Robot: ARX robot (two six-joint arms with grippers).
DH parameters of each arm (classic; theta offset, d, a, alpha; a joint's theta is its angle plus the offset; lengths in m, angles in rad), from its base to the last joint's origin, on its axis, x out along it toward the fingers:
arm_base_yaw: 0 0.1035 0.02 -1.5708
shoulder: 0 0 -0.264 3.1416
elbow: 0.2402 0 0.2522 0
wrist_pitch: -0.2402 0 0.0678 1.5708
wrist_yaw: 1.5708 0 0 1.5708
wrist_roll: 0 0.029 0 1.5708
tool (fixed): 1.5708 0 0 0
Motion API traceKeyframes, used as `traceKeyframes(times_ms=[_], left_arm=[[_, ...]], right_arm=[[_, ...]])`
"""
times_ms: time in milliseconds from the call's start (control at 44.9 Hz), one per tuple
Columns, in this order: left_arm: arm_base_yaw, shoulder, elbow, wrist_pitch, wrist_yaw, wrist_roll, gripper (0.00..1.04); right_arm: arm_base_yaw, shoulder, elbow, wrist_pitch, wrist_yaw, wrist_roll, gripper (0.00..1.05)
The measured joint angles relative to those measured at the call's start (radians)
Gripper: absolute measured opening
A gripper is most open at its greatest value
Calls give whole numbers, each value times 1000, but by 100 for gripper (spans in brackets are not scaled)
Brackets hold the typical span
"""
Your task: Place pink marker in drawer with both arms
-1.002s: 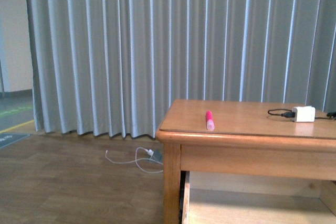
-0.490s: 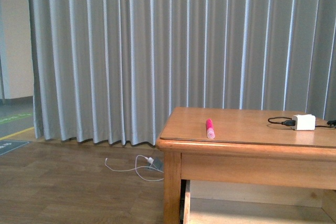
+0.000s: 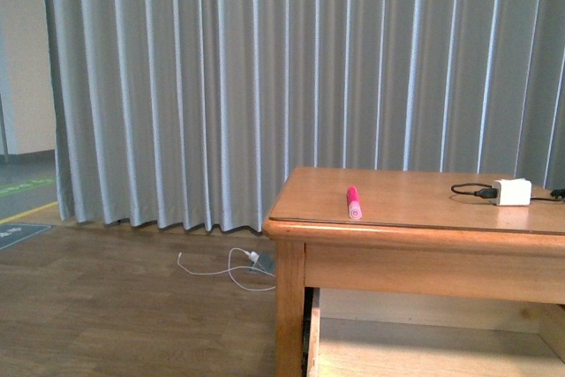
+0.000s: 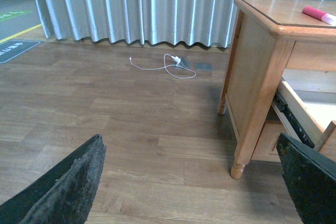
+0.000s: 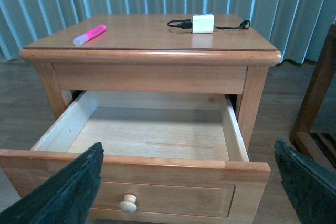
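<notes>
The pink marker point(image 3: 353, 202) lies on the wooden table top point(image 3: 415, 205) near its left front edge, pale cap toward me. It also shows in the right wrist view point(image 5: 89, 34) and in the left wrist view point(image 4: 318, 14). The drawer point(image 5: 142, 174) stands pulled out, its pale interior empty, round knob point(image 5: 127, 202) on its front panel. My right gripper point(image 5: 189, 187) is open, in front of the drawer. My left gripper point(image 4: 194, 182) is open over the floor, left of the table leg point(image 4: 252, 103). Neither arm shows in the front view.
A white charger block point(image 3: 512, 192) with a black cable lies on the table top's right side. A white cable and plug point(image 3: 238, 267) lie on the wooden floor by the grey curtain point(image 3: 265, 86). A wooden chair frame point(image 5: 315, 103) stands right of the table.
The front view shifted up and then back down; the marker and charger lie where they were.
</notes>
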Motion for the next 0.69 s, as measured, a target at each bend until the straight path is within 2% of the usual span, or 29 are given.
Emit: traceKeyframes(times_ms=[67, 401, 445, 468, 535, 557, 691], left_arm=[[0, 0, 0, 0, 0, 0, 99], [0, 0, 0, 0, 0, 0, 99], [-10, 8, 2, -13, -20, -13, 99], [-21, 20, 10, -38, -70, -35, 99], [-72, 128, 31, -42, -177, -95, 99], [-84, 164, 36, -25, -186, -108, 99], [-133, 424, 127, 115, -154, -136, 99]], right_arm=[[0, 0, 0, 0, 0, 0, 95], [0, 0, 0, 0, 0, -1, 96], [0, 0, 0, 0, 0, 0, 96], [0, 0, 0, 0, 0, 0, 96], [0, 0, 0, 0, 1, 0, 96], [0, 0, 0, 0, 0, 0, 96], [0, 0, 0, 0, 0, -1, 96]])
